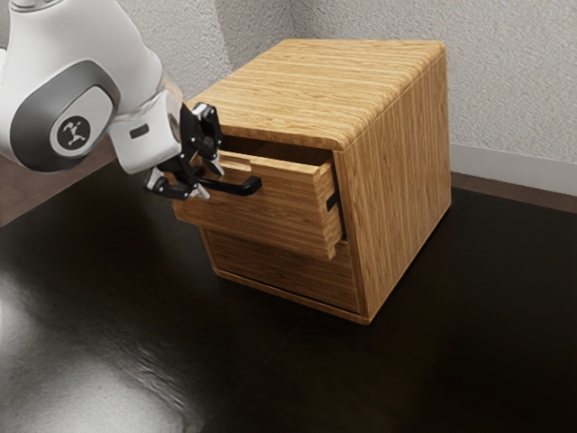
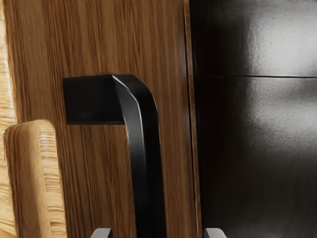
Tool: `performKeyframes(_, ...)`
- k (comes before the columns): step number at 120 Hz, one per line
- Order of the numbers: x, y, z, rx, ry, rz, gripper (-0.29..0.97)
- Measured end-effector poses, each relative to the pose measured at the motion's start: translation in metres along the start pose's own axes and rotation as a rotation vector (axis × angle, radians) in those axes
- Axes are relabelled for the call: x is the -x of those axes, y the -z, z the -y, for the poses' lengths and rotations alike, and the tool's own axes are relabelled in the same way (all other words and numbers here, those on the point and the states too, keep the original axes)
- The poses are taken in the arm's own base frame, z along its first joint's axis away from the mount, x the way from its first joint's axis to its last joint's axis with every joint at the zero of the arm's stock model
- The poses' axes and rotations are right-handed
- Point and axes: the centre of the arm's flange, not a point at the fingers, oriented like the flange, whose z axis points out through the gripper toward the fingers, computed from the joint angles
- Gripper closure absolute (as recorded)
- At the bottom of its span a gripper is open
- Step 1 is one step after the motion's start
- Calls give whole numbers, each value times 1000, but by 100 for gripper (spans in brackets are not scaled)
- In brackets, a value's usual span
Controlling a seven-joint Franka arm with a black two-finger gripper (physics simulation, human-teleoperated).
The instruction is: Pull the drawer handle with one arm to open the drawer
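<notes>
On the dark glossy table [image 1: 135,361], your black fingers [image 1: 171,188] stand apart around the black bar handle [image 1: 236,187]; pull straight outward.

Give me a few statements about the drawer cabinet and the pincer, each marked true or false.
1. The top drawer is partly pulled out of the cabinet. True.
2. Its handle is white. False: the handle is black.
3. The pincer is at the top drawer's handle. True.
4. The lower drawer sticks out farther than the top drawer. False: it sits back beneath the top drawer, which juts out past it.
</notes>
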Motion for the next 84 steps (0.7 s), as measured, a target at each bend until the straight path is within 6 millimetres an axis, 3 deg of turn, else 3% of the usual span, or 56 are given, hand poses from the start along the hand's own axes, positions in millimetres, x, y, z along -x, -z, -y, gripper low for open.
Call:
performKeyframes(32, -2, -15, -6, 12, 1, -3, 50)
performKeyframes(84, 5, -14, -16, 11, 14, 0, 50)
